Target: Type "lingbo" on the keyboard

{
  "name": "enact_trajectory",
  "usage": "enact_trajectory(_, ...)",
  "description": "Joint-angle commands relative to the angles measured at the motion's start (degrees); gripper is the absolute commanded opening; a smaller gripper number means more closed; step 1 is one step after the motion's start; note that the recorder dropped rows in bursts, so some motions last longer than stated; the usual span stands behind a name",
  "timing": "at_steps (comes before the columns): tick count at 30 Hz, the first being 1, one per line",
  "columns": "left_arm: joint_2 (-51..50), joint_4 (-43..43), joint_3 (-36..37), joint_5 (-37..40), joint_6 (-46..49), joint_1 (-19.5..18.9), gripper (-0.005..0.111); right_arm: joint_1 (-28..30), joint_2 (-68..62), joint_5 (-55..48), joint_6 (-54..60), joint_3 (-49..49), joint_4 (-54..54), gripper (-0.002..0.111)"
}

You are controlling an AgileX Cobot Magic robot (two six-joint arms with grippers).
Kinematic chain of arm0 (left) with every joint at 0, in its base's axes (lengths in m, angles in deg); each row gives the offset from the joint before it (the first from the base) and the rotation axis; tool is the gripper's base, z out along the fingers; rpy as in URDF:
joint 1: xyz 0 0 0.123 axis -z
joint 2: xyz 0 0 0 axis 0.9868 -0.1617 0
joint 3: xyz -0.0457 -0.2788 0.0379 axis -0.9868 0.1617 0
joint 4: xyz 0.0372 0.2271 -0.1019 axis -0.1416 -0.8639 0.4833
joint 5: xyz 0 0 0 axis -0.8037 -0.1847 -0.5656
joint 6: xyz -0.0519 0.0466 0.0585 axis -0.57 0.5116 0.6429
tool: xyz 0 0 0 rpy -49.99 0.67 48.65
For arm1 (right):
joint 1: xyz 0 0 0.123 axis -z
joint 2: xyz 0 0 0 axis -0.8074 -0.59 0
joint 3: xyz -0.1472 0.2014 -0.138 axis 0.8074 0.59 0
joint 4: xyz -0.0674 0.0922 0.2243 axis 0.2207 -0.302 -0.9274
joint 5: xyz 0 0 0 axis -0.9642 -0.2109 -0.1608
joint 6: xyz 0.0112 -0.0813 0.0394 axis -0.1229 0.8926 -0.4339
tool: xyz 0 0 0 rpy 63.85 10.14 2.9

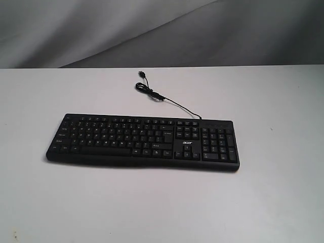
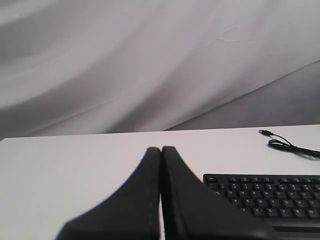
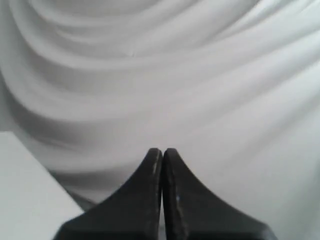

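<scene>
The black keyboard lies flat across the middle of the white table, number pad to the right, with its thin USB cable curling away behind it. Neither arm shows in the exterior view. In the left wrist view my left gripper is shut with nothing in it, held off the keyboard's left end, whose corner and cable show beside the fingers. My right gripper is shut too, empty, facing the draped cloth; no keyboard shows in its view.
The white table spreads bare in front of and beside the keyboard. A grey draped cloth backdrop hangs behind the table's far edge. A corner of the table shows in the right wrist view.
</scene>
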Motion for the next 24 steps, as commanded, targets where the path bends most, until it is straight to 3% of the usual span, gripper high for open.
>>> enact_trajectory(1,0.3,0.0,0.3,-0.6,-0.1,0.4,0.001,0.1,7.3,4.3,-6.8,0.5,-0.1,0.000)
enact_trajectory(9,0.3,0.0,0.3,-0.6,-0.1,0.4,0.001,1.1,14.4,7.8,-14.5,10.8,0.9,0.000)
enact_trajectory(17,0.3,0.0,0.3,-0.6,-0.1,0.4,0.001,19.3,23.3,8.0,-38.2,31.4,0.0,0.000)
enact_trajectory(20,0.3,0.0,0.3,-0.6,-0.1,0.4,0.001,25.3,28.4,7.9,-39.4,34.7,0.8,0.000)
enact_trajectory(24,0.3,0.0,0.3,-0.6,-0.1,0.4,0.001,32.0,37.0,-3.6,-39.4,35.2,14.8,0.000)
